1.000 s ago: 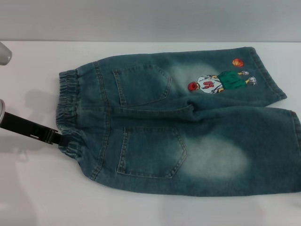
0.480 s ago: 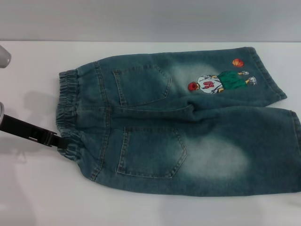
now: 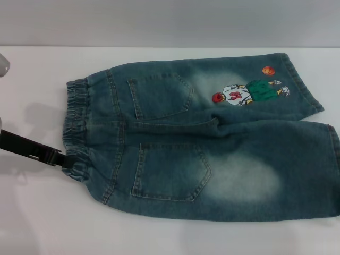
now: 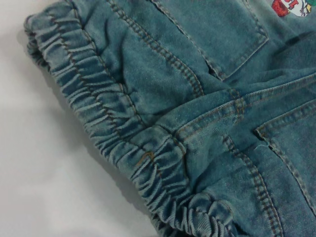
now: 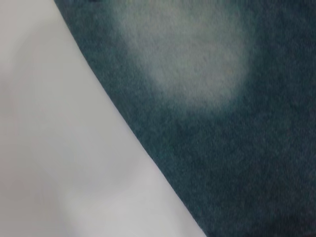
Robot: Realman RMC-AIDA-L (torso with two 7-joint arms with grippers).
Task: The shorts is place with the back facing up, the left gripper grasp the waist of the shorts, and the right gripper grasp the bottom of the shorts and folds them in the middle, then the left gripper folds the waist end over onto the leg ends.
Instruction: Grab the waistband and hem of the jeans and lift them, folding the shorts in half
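The shorts (image 3: 202, 138) lie flat with the back up, both patch pockets showing and the embroidered player (image 3: 244, 93) on the far leg. Their ruffled waist (image 3: 77, 122) points to the left, and the leg ends (image 3: 333, 159) reach the right edge of the head view. My left gripper (image 3: 65, 158) comes in low from the left and its black tip touches the near part of the waist. The left wrist view shows the gathered waist (image 4: 113, 123) close up. The right gripper is out of view. Its wrist camera sees a faded patch of denim (image 5: 192, 54) and the shorts' edge.
The shorts rest on a white table (image 3: 42, 223) with bare surface to the left and in front. A grey wall runs behind the table's far edge. A rounded white arm part (image 3: 3, 65) shows at the left edge.
My left gripper has shifted slightly down and to the left along the waist. The shorts have barely moved.
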